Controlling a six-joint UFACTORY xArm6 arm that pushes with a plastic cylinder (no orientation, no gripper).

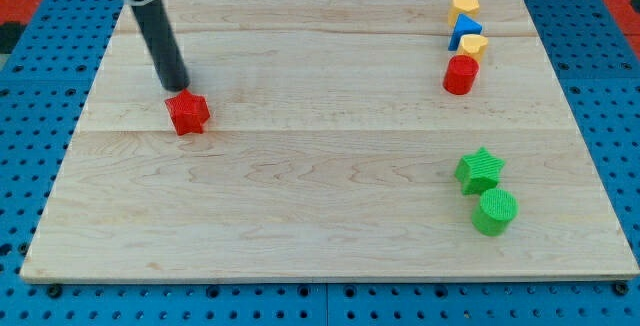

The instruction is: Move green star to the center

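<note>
No jaws on me, just a rod; my tip [179,87] sits upper left, touching the red star [188,112]; the green star [480,170] is lower right, against the green cylinder [494,211]; likely approach from its right, to push leftward to the board [300,216] centre.

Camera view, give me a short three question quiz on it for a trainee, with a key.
1. True or false: my tip is beside the green star.
2. Which block is nearest below the green star: A green cylinder, B red cylinder, C blue block?
3. Fill in: my tip is at the red ___.

Key: 1 false; 2 A; 3 star.
</note>
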